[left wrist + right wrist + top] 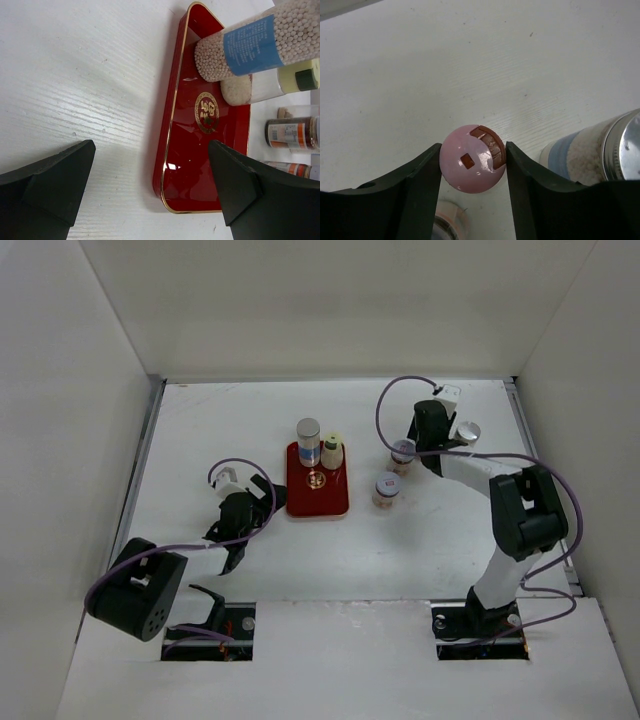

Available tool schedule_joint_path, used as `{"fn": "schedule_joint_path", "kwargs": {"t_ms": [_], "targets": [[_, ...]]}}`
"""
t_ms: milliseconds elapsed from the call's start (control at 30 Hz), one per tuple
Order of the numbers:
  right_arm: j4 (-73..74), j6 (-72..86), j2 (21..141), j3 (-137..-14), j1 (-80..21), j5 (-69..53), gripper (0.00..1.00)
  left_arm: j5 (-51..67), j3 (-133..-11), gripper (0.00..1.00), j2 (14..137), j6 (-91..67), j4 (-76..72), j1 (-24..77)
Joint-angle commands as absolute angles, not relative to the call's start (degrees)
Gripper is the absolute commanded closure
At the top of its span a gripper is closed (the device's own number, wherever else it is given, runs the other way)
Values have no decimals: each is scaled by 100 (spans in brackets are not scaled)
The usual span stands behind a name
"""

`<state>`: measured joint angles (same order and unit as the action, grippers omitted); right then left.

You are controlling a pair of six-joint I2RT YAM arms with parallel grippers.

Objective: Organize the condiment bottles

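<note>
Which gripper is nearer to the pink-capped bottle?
Right. The right gripper grips the pink-capped bottle by its cap; the left gripper hangs open at the red tray, well to the bottle's left.

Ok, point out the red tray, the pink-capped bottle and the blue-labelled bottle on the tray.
red tray (322, 504), top view, bare floor near its front edge.
pink-capped bottle (470, 162), right wrist view, middle of its cap.
blue-labelled bottle (255, 46), left wrist view, on its blue label.

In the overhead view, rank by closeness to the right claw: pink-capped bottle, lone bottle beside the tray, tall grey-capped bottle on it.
1. Pink-capped bottle: gripped by the right gripper.
2. Lone bottle: right of the red tray.
3. Tall grey-capped bottle: tray's far-left corner.
</note>
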<state>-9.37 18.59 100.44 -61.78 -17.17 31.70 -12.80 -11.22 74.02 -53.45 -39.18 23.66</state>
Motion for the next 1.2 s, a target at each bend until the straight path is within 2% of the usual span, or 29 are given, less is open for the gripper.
{"fn": "schedule_joint_path", "kwargs": {"t_ms": [0, 67, 167, 367, 533, 833, 1167], "targets": [[-1046, 1828, 10178, -6583, -1674, 3304, 50, -1213, -1222, 0, 7436, -5405, -4245, 2333], [-1160, 1793, 10029, -6548, -1683, 3392, 55, -1230, -1222, 0, 7400, -5405, -4254, 2333], [-1738, 1583, 9538, -6294, -1884, 3620, 56, -1231, -1222, 0, 7479, -5405, -4254, 2316], [-2846, 704, 8518, -5784, -2640, 3981, 56, -1231, -1213, 0, 7479, -5405, -4289, 2307], [-2857, 562, 8236, -5695, -3421, 3789, 56, -1274, -1178, 0, 7418, -5405, -4289, 2307], [-2435, 1467, 8893, -6029, -5004, 2858, 57, -1319, -1029, 0, 7427, -5677, -4263, 2053], [-2382, 1573, 10510, -7109, -5445, 2435, 56, -1283, -976, 0, 7383, -5783, -4289, 1999]]}}
